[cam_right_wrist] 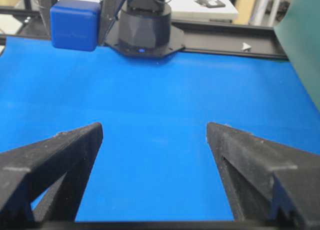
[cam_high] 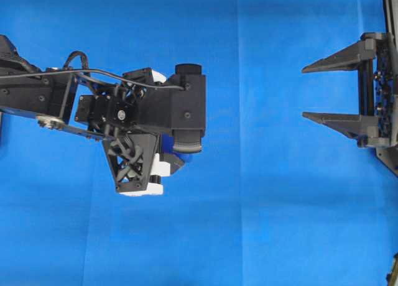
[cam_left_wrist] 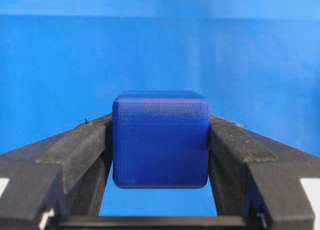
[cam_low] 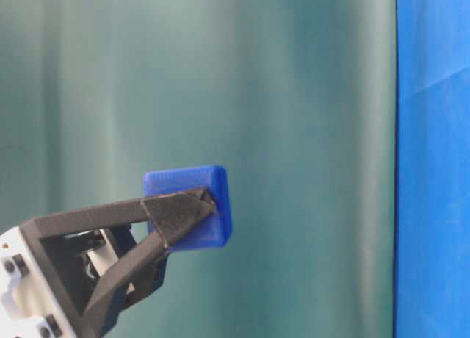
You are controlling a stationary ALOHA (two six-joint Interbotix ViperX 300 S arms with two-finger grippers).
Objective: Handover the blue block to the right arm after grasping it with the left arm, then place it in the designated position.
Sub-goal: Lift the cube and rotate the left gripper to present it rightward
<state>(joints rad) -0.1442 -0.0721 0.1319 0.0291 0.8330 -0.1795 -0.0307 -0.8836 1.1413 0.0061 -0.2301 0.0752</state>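
**Block pinched in my left fingers, right jaws waiting wide**

I am holding the blue block [cam_left_wrist: 160,139] in my left gripper [cam_left_wrist: 160,155], fingers pressing its two side faces, the cube riding clear above the blue cloth [cam_left_wrist: 160,50]. In the table-level view the block [cam_low: 192,206] is sitting at the fingertips [cam_low: 180,209], with a green backdrop [cam_low: 257,95] filling the frame behind it.

My right gripper [cam_high: 311,92] is standing spread at 3 o'clock in the overhead view, both pointed fingers aiming toward 9 o'clock, nothing between them. Bare cloth is lying between the two grippers; nothing is blocking that gap.

From my right wrist, the block [cam_right_wrist: 75,24] is showing at 11 o'clock, with the left arm's round base [cam_right_wrist: 145,32] behind it at 12 o'clock.

Overhead, my left arm's wrist housing [cam_high: 168,106] is partly covering the block and fingers. The right arm is cut off by the frame edge at 3 o'clock. The things beyond the cloth at 12 o'clock in the right wrist view are blurred.
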